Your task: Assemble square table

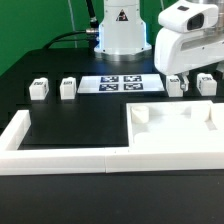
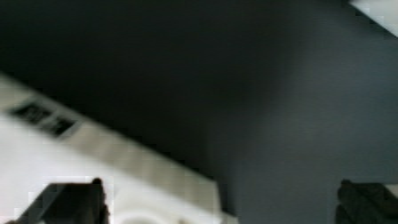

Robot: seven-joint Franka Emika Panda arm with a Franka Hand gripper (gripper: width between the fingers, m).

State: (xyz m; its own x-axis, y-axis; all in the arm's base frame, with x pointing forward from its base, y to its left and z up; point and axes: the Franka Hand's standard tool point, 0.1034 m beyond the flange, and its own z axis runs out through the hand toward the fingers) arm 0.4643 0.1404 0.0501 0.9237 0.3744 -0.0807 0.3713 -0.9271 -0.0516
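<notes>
White fence (image 1: 60, 158) front; one square table (image 1: 170, 150); four legs (image 1: 38, 89); end effector (image 2: 217, 188) open, empty.

A robotics lab: a matte black tabletop (image 1: 70, 120) carries the thin flat white marker board (image 1: 120, 84) at twelve o'clock; a plain green backdrop (image 1: 30, 20) stands at eleven.

Legs (image 1: 68, 87) flank marker board (image 1: 120, 83); square table (image 1: 190, 135) nearer, against fence (image 1: 60, 158).

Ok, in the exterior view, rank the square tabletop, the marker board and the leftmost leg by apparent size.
1. square tabletop: clearly largest, though also nearest the camera.
2. marker board.
3. leftmost leg: smallest, and about as far back as the board.
</notes>
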